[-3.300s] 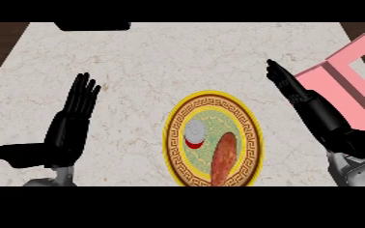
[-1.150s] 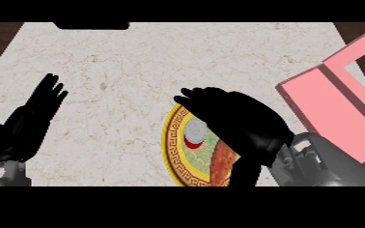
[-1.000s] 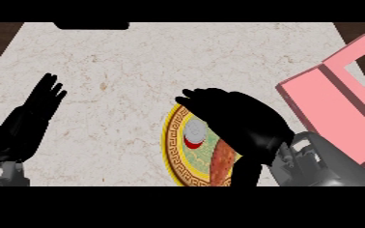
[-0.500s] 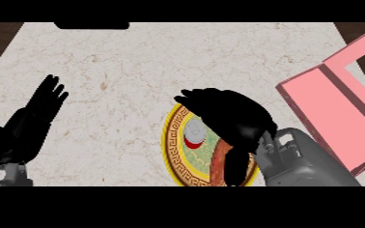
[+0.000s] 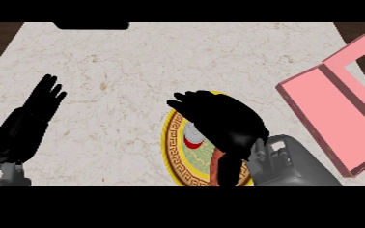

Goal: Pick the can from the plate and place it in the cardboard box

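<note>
A yellow-rimmed plate lies near the counter's front edge. On it stands the can, white with a red mark, its left side showing. My right hand hangs right over the can and hides its upper right part. Its fingers arch leftwards past the can and its thumb points towards me; I see no grip on the can. The pink open box lies at the right edge, well right of the plate. My left hand rests open at the left, fingers up.
A brown piece of food lies on the plate's near part, partly under my right thumb. A dark object sits at the counter's far edge. Bare marble counter spreads between the left hand and the plate.
My right hand came from the right side to above the plate, then moved a little further left over the can. The left hand moved slightly left. The can stayed put.
</note>
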Controlling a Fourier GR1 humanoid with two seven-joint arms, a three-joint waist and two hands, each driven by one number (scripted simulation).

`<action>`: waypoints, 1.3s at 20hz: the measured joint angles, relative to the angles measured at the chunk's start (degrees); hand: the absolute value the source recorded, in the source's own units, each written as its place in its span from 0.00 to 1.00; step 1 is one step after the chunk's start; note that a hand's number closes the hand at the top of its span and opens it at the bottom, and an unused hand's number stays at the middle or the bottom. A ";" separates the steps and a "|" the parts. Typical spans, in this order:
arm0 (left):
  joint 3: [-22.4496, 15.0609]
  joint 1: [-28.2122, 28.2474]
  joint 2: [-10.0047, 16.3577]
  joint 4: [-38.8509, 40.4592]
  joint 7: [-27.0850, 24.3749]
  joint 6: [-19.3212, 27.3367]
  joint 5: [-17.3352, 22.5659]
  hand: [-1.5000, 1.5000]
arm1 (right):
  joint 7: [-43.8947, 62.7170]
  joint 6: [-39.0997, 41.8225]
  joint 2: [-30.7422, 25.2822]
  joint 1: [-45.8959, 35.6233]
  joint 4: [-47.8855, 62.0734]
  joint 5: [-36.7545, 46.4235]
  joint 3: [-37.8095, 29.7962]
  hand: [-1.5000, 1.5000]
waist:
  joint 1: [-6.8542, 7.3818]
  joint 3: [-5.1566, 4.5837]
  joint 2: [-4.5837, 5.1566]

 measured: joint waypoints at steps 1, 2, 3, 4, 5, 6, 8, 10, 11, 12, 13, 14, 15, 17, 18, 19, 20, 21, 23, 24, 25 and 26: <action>-0.25 -0.75 -0.51 1.05 -0.24 0.07 -0.58 0.50 | 0.46 0.24 0.83 0.04 -0.20 0.80 0.44 0.00 | -0.06 0.00 0.01; 0.06 -0.37 -0.54 0.85 -0.49 -0.36 -0.57 0.50 | 0.44 0.27 1.36 0.22 0.32 2.14 0.93 0.00 | -0.02 -0.01 0.00; 0.17 -0.15 -0.78 0.54 -0.33 -0.39 -0.67 0.50 | 0.59 0.37 2.55 -0.66 1.63 2.99 0.78 0.00 | 0.04 0.00 0.01; 0.30 -0.35 -0.93 0.77 -0.24 -0.64 -0.81 0.50 | 0.27 0.70 3.03 -0.41 2.13 3.82 0.86 0.00 | 0.03 -0.01 0.01; 0.30 -1.06 -1.30 1.37 -0.25 -0.52 -1.29 0.50 | -0.25 0.86 3.29 0.20 2.16 4.94 1.03 0.00 | -0.01 -0.01 0.02; -0.11 -1.60 -1.98 1.30 0.20 0.28 -1.98 0.50 | -0.64 1.15 3.27 0.87 2.09 5.74 1.34 0.00 | -0.05 -0.01 0.02; 0.40 -1.15 -2.09 0.26 1.03 0.20 -2.04 0.50 | -1.06 2.27 3.79 1.04 2.42 6.79 0.73 0.00 | -0.02 0.00 0.00; 0.29 -0.73 -2.74 -1.03 1.55 0.64 -2.73 0.50 | -1.09 3.17 4.59 1.01 2.80 7.65 0.15 0.00 | 0.00 0.00 0.01; 0.53 -1.47 -2.79 -0.24 1.45 0.41 -2.88 0.50 | -0.82 3.54 5.47 0.58 3.51 8.05 -0.14 0.00 | -0.02 0.00 0.01; 0.95 -1.28 -2.71 -0.09 1.34 -0.18 -2.73 0.50 | -0.92 3.97 5.88 0.43 4.02 8.43 -0.64 0.00 | -0.01 0.00 0.02; 0.78 -1.16 -3.11 -0.54 1.52 -0.07 -2.98 0.50 | -0.36 3.89 6.78 0.84 4.17 9.32 -0.06 0.00 | -0.01 0.00 0.01; 0.93 -0.80 -3.23 -0.27 1.03 -0.60 -3.08 0.50 | -0.10 3.94 7.52 0.94 4.54 10.12 0.20 0.00 | 0.00 0.00 0.01; 1.55 -0.55 -2.90 -0.69 1.28 -1.25 -2.52 0.50 | -0.35 4.13 7.56 1.09 5.07 10.79 0.22 0.00 | 0.03 -0.01 0.01; 1.62 0.71 -3.40 -1.54 0.98 -1.59 -2.79 0.50 | 0.30 3.69 8.60 1.84 5.47 12.52 1.51 0.00 | 0.06 0.00 0.00; 2.00 1.21 -3.38 -0.99 -0.03 -2.46 -2.71 0.50 | 0.28 3.46 9.23 1.89 6.16 13.64 2.02 0.00 | 0.07 0.00 0.01; 2.28 0.03 -3.34 0.21 -0.06 -2.46 -2.96 0.50 | -0.95 3.13 9.00 2.03 7.20 14.60 2.16 0.00 | 0.03 -0.01 0.02; 2.30 -0.23 -3.60 0.30 0.16 -2.41 -3.10 0.50 | -2.00 3.13 8.42 2.43 7.49 15.43 1.83 0.00 | 0.01 -0.01 0.04; 2.70 -1.17 -3.31 0.37 1.02 -2.36 -3.05 0.50 | -2.35 2.92 8.82 2.66 8.03 16.39 2.04 0.00 | -0.02 -0.01 0.04; 2.96 -1.55 -3.50 0.38 1.52 -2.51 -3.32 0.50 | -2.48 3.97 9.10 3.64 7.02 17.22 1.85 0.00 | -0.06 0.00 0.03; 2.85 -1.56 -3.54 -1.21 3.11 -2.02 -3.33 0.50 | -3.07 3.95 9.15 3.85 7.81 17.79 1.87 0.00 | -0.01 0.00 0.01; 3.20 -1.39 -3.52 -0.93 2.66 -2.46 -3.34 0.50 | -4.47 3.87 8.95 3.50 9.12 18.36 1.39 0.00 | 0.02 0.01 0.02; 3.20 -0.87 -3.91 -1.09 2.22 -2.57 -3.66 0.50 | -5.12 4.06 9.29 3.15 10.00 18.87 0.87 0.00 | 0.03 0.01 0.03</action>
